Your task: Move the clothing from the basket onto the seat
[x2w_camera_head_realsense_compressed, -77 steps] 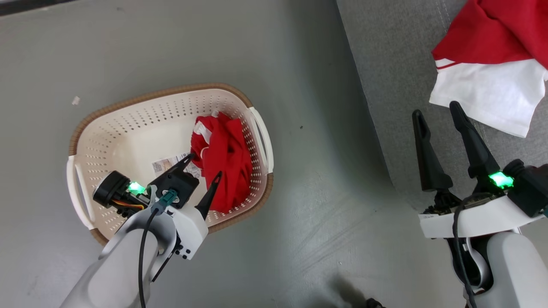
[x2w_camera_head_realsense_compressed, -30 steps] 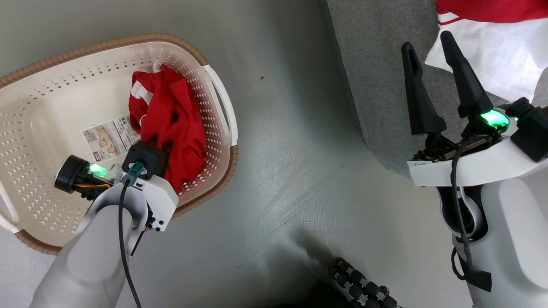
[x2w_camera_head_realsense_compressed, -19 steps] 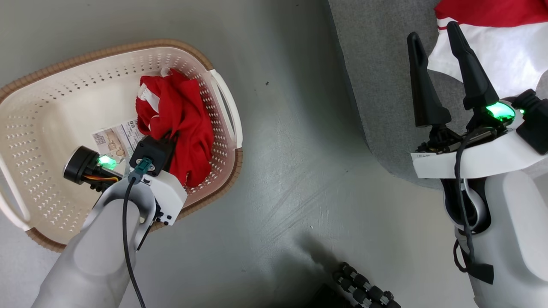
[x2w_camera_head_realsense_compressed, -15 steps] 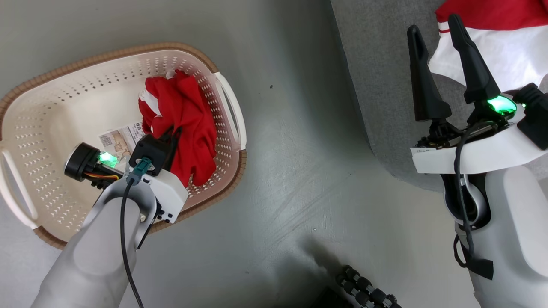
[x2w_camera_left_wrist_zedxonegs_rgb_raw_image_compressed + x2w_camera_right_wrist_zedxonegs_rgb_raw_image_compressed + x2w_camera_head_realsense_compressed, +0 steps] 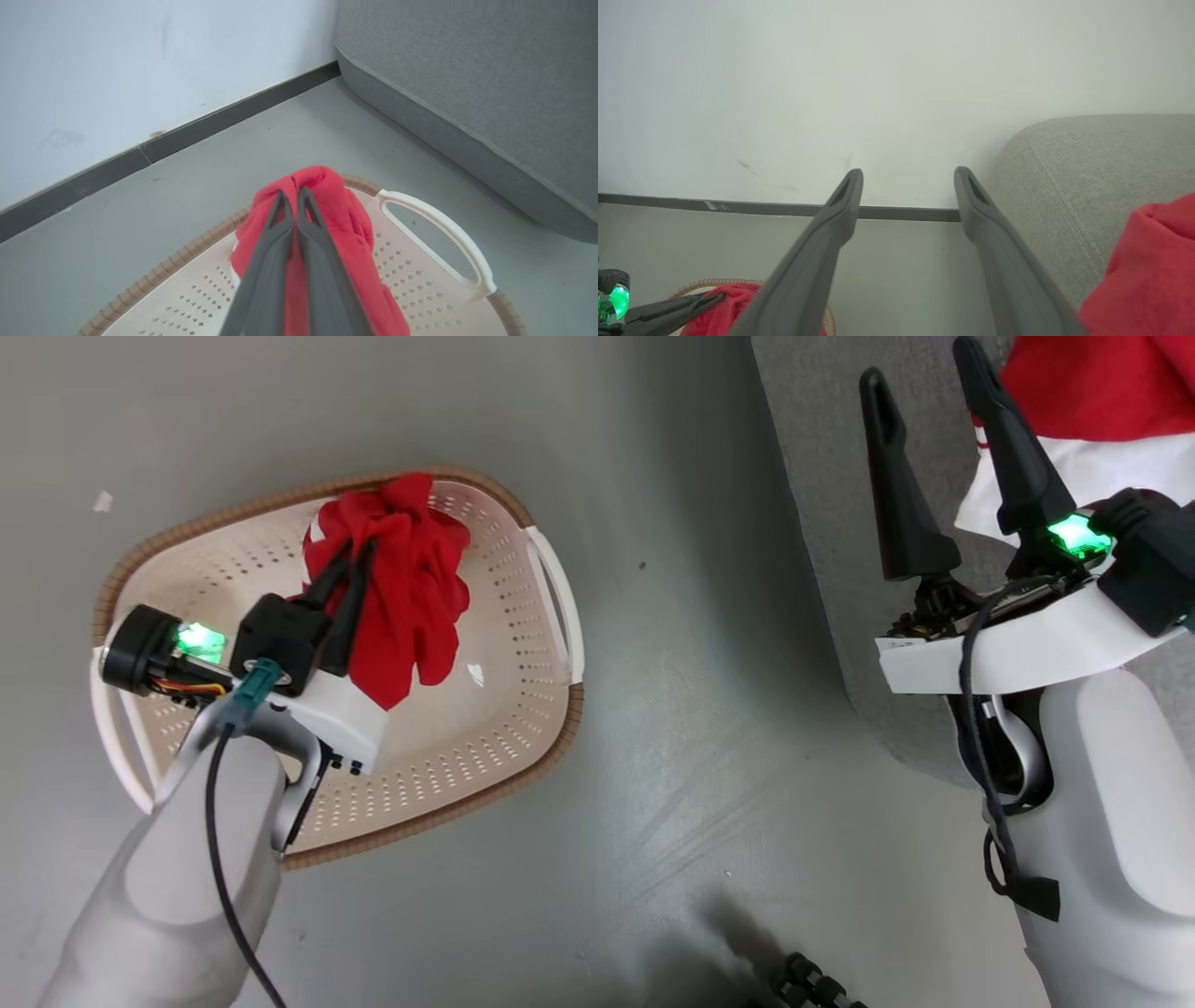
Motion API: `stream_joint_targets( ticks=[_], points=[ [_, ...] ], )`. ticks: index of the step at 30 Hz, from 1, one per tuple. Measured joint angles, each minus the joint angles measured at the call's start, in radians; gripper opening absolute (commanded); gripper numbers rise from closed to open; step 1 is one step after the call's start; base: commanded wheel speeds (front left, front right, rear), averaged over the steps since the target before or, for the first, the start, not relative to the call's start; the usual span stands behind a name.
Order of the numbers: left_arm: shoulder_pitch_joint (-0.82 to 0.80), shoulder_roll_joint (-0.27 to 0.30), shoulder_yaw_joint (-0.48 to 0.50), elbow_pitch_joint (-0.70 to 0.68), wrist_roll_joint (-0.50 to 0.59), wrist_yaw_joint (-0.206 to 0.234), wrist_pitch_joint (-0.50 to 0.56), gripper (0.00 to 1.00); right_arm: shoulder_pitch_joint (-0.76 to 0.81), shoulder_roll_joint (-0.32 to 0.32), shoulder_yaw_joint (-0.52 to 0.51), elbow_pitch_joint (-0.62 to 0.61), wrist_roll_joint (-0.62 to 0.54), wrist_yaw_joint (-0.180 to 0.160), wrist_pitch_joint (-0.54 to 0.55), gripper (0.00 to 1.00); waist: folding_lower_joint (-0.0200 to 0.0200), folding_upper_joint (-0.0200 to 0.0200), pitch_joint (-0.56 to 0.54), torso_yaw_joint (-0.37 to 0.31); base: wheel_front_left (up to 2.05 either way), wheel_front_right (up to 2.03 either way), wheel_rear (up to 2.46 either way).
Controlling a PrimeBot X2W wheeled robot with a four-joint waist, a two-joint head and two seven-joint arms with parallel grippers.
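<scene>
– Grey floor [image 5: 672, 663] meets a pale wall [image 5: 117, 70] along a dark skirting strip [image 5: 187, 135]. That is what I see from my station.

– Position of the basket?

– I find the basket [image 5: 523, 728] standing on the floor, left of the seat [image 5: 840, 476] and apart from it. It is cream and perforated with a brown rim, and one white handle [image 5: 560, 607] faces the seat.

– State of your left gripper?

– My left gripper [image 5: 359, 549] is clamped on a red garment [image 5: 420, 588]. The fingers are pinched together and the cloth is bunched around their tips. The garment hangs as a bundle over the far half of the basket. In the wrist view its top stands above the rim. I cannot tell whether its lower end touches the basket floor.

– And the right?

– My right gripper [image 5: 920, 364] has its jaws spread wide with nothing between them. It is held above the near edge of the seat, fingers pointing toward the wall.

– Any other clothing?

– I note a second garment [image 5: 1102, 392] lying on the seat, red with a white panel [image 5: 1092, 476]. It is just beside the outer finger of the right gripper. I cannot tell whether the two touch.
</scene>
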Motion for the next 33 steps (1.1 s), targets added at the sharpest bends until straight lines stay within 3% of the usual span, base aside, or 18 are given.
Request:
stream_joint_targets(
  ticks=[10,33],
  points=[
    [0.012,0.029,0.055,-0.119,-0.019,0.039,-0.02,0.0,-0.015,-0.006,0.034,0.058,-0.047,0.0,0.0,1.0,0.0,0.0,-0.083,0.062,0.0,0.0,0.0],
    [0.159,0.038,0.077,-0.329,-0.078,0.027,-0.028,0.0,0.07,-0.111,0.105,0.194,-0.076,0.0,0.0,1.0,0.0,0.0,-0.354,0.21,0.0,0.0,0.0]
  ],
)
